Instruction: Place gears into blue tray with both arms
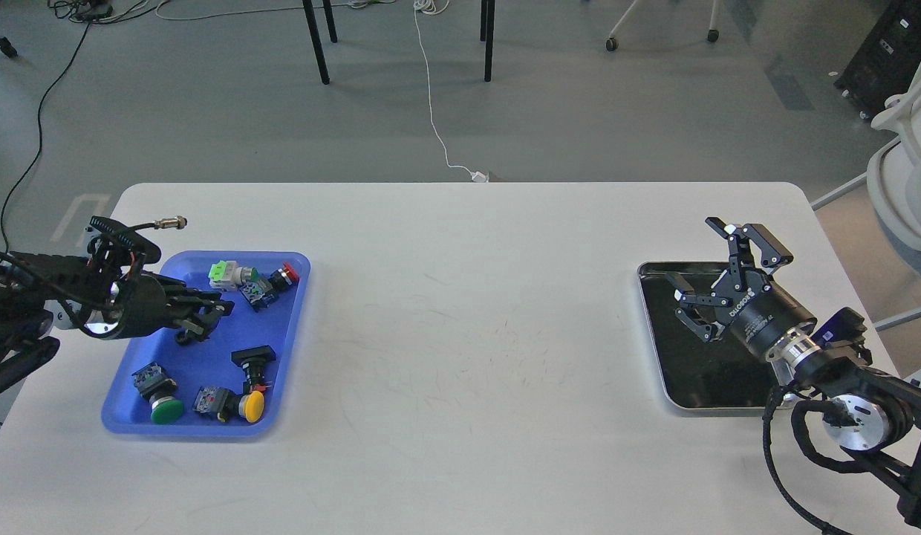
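Note:
The blue tray (286,349) lies at the table's left. One small black gear (183,339) rests on its floor, partly covered by my left gripper (210,315). That gripper reaches in from the left edge and hovers low over the tray's upper half, just above the gear. Its dark fingers blur together, so I cannot tell their state. My right gripper (711,276) is at the right, over the silver tray (691,386). It is open, pointing up and left, with nothing between its fingers. The silver tray's dark bottom looks bare.
Several push-button switches lie in the blue tray: a green one (166,409), a yellow one (252,405), a black one (254,357), and red (287,272) and light green (223,273) ones at the far end. A white chair (902,186) stands off the table's right side.

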Available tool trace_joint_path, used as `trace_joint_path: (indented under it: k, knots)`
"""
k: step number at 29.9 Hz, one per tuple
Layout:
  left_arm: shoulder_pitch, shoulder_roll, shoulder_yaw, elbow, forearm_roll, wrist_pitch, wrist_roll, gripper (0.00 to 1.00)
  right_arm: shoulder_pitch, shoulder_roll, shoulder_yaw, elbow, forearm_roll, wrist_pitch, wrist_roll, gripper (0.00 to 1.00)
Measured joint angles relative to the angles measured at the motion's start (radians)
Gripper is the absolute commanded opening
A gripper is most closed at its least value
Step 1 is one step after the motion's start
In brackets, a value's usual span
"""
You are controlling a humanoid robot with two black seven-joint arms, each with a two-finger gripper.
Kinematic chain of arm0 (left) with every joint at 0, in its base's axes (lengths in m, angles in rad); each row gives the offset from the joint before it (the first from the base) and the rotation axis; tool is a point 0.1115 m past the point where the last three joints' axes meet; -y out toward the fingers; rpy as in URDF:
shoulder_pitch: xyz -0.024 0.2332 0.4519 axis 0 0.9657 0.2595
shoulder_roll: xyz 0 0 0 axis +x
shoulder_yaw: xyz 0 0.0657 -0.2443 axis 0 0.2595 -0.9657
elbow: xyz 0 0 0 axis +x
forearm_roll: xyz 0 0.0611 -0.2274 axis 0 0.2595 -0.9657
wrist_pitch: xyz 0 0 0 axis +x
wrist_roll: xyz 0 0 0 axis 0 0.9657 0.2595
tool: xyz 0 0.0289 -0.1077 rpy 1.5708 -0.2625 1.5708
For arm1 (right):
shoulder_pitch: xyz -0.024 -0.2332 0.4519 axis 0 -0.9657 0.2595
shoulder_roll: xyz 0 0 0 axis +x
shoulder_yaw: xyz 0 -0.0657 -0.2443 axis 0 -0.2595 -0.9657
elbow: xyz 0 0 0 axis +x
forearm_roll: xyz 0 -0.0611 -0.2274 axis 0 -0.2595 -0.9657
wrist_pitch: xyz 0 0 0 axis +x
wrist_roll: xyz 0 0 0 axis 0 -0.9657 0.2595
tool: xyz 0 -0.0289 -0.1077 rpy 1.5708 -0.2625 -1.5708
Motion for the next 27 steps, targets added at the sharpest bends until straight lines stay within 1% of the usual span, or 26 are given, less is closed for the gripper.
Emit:
trace_joint_path:
  k: [1, 2, 3, 5, 7, 9, 12, 13, 14, 16, 19, 21, 23, 25, 27]
  knots:
    - [0.001, -0.002, 0.000, 0.003, 0.000, 0.001, 0.000, 0.75, 0.000, 0.000, 0.000, 0.000, 0.000, 0.000, 0.000, 0.98]
    - [0.001, -0.004, 0.000, 0.007, 0.000, 0.004, 0.000, 0.80, 0.000, 0.000, 0.000, -0.001, 0.000, 0.000, 0.000, 0.98]
    - [0.002, -0.004, -0.001, 0.011, 0.000, 0.007, 0.000, 0.81, 0.000, 0.000, 0.001, -0.001, 0.000, 0.000, 0.000, 0.98]
    - [0.002, -0.005, -0.002, 0.018, -0.001, 0.016, 0.000, 0.87, 0.000, 0.000, 0.003, -0.002, 0.000, 0.000, 0.000, 0.98]
    - [0.001, -0.005, -0.011, 0.020, -0.003, 0.024, 0.000, 0.89, 0.000, 0.001, 0.004, -0.003, 0.000, -0.001, 0.000, 0.98]
    - [0.000, -0.003, -0.048, 0.019, -0.009, 0.034, 0.000, 0.89, 0.004, 0.001, 0.005, -0.004, 0.000, -0.004, 0.000, 0.98]
    - [-0.002, 0.006, -0.162, 0.000, -0.068, 0.043, 0.000, 0.93, 0.017, -0.004, 0.006, -0.004, 0.000, -0.006, 0.000, 0.98]
    - [-0.002, 0.008, -0.201, -0.018, -0.111, 0.043, 0.000, 0.95, 0.022, -0.007, 0.006, -0.004, 0.000, -0.007, 0.000, 0.98]
    - [-0.002, 0.008, -0.235, -0.042, -0.169, 0.043, 0.000, 0.98, 0.028, -0.008, 0.005, -0.005, 0.000, -0.007, 0.000, 0.98]
    - [0.006, 0.006, -0.276, -0.091, -0.311, 0.043, 0.000, 0.98, 0.040, -0.009, 0.004, -0.007, 0.000, -0.008, 0.000, 0.98]
    - [0.042, -0.015, -0.302, -0.170, -0.598, 0.050, 0.000, 0.98, 0.060, -0.009, 0.004, -0.009, 0.000, -0.022, 0.000, 0.98]
    - [0.078, -0.055, -0.323, -0.215, -0.811, 0.066, 0.000, 0.98, 0.069, -0.008, 0.004, -0.010, 0.001, -0.040, 0.000, 0.98]
    - [0.126, -0.108, -0.382, -0.242, -0.987, 0.080, 0.000, 0.98, 0.073, -0.004, 0.008, -0.012, 0.003, -0.058, 0.000, 0.98]
    - [0.192, -0.174, -0.489, -0.253, -1.104, 0.085, 0.000, 0.98, 0.074, -0.002, 0.008, -0.012, 0.004, -0.068, 0.000, 0.98]
    - [0.276, -0.253, -0.626, -0.256, -1.158, 0.080, 0.000, 0.98, 0.075, -0.001, 0.008, -0.013, 0.005, -0.070, 0.000, 0.98]
